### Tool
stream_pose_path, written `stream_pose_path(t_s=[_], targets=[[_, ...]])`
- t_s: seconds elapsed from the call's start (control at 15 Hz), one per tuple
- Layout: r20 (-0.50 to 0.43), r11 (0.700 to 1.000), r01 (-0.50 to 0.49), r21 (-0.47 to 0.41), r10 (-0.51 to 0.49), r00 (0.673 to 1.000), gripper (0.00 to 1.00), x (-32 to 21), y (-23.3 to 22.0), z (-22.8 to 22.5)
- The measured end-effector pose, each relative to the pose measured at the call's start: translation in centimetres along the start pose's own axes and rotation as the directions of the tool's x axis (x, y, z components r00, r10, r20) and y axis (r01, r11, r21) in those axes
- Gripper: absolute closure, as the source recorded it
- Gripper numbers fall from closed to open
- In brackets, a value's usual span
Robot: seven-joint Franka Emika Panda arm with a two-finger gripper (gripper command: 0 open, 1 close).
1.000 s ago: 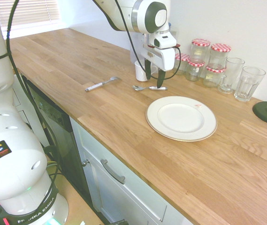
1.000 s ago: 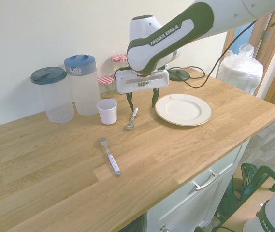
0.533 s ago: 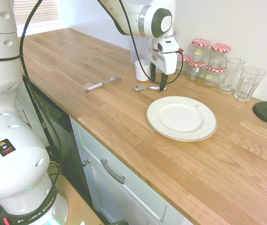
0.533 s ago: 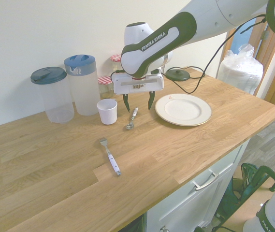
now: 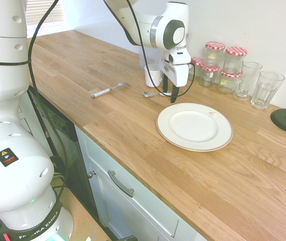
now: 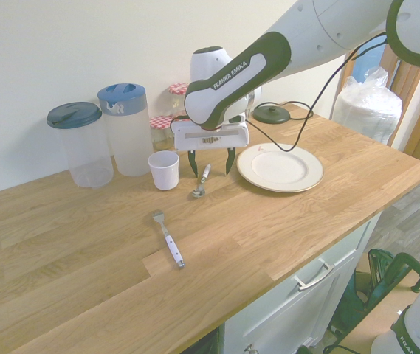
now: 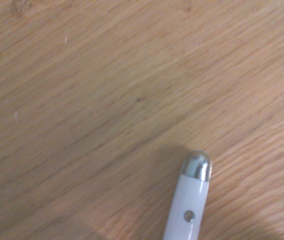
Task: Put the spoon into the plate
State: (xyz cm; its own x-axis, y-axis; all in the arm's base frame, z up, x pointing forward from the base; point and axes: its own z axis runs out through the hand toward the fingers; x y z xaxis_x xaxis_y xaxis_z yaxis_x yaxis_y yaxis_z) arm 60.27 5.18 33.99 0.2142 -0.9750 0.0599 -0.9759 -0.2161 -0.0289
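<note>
The gripper point(image 6: 210, 163) points straight down over the wooden counter point(image 6: 283, 221), its jaws wide apart and empty. The spoon point(image 6: 201, 181) lies flat on the counter, its handle end between the two fingers and its bowl just past them; whether the fingertips touch it cannot be told. The plate point(image 5: 194, 126) sits bare just beside the jaws, and a white cup point(image 6: 164, 169) stands on their other side.

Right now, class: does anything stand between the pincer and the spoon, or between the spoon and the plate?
Nothing visible does. The open pincer hangs over the spoon, with bare worktop between the spoon and the plate. The cup stands off to the side.
</note>
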Motion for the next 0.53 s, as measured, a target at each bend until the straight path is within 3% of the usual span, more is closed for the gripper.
stream_pose_path(t_s=[0.07,0.13,0.53], targets=[[-0.001,1.0,0.0,0.005,0.0,1.0,0.0,-0.17,-0.17,-0.21],[-0.001,1.0,0.0,0.009,0.0,1.0,1.0,-0.33,-0.3,-0.38],[0.012,1.0,-0.019,0.008,0.019,1.0,1.0,-1.02,-0.56,0.37]])
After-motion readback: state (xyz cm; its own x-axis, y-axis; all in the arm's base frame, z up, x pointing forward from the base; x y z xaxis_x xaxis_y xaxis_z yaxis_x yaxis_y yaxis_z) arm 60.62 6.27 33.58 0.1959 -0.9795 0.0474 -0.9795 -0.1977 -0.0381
